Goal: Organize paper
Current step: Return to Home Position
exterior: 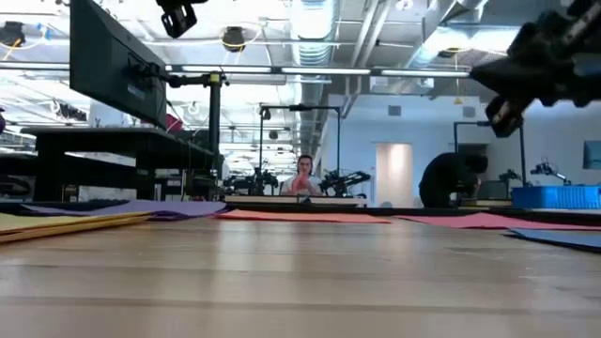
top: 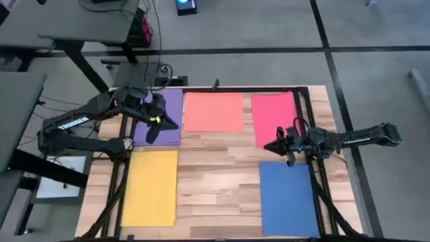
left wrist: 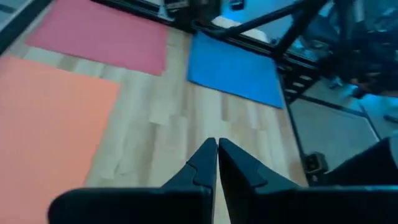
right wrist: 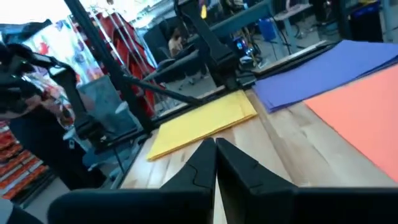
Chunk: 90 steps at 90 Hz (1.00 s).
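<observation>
Five colours of paper lie spread across the wooden table (top: 215,168) while both arms hang above it. The left gripper (top: 171,124) hovers over the purple paper (top: 171,101) at the far left corner. Its tips point right, toward the salmon-orange paper (top: 213,111) lying just beside the purple at the far middle. The right gripper (top: 270,146) hangs over the near edge of the pink-red paper (top: 272,111) at the far right. The blue paper (top: 287,198) lies just nearer than that gripper, at the near right. The yellow paper (top: 150,188) lies at the near left, in front of the purple and well apart from the right gripper.

Counted from above, there is one patch each of purple, salmon-orange, pink-red, yellow and blue — five in all, with no colour overlapping another. The right wrist view shows layered edges on the purple patch, so it is more than one sheet, but how many cannot be told.

Each gripper has its fingers pressed together, with only a hairline between them in its own wrist view, and neither holds anything. The low view shows the right gripper well clear of the tabletop.

Beyond the table, two people — one person (exterior: 305,176) facing the camera, another (exterior: 451,183) bent over — are in the room.
</observation>
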Available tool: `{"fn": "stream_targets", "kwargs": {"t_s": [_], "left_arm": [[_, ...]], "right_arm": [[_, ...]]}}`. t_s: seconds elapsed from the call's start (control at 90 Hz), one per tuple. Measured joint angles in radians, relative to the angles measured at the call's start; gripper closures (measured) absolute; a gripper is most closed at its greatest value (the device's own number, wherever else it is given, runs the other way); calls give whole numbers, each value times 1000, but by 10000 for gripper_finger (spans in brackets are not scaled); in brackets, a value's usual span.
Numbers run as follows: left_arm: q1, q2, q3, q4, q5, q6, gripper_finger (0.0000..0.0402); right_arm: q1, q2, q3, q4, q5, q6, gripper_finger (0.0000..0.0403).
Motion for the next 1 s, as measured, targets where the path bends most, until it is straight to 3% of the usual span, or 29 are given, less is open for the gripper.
{"fn": "stream_targets", "kwargs": {"t_s": [0.256, 0.467, 0.667, 0.822, 1.0], "left_arm": [[-66, -1, 0, 12, -1, -64, 400], [-98, -1, -2, 26, -1, -42, 400], [-97, -1, -14, 75, -3, 21, 400], [-97, -19, -142, 223, -3, 31, 400], [-137, -64, -430, 518, -2, -46, 400]], "right_arm": [[-10, -148, 0, -323, 98, -40, 401], [-59, -167, 0, -335, 29, -101, 401], [-77, -128, 0, -337, 27, -19, 401], [-77, -126, 0, -338, 27, -15, 401], [-77, -126, 0, -335, 27, -14, 401]]}}
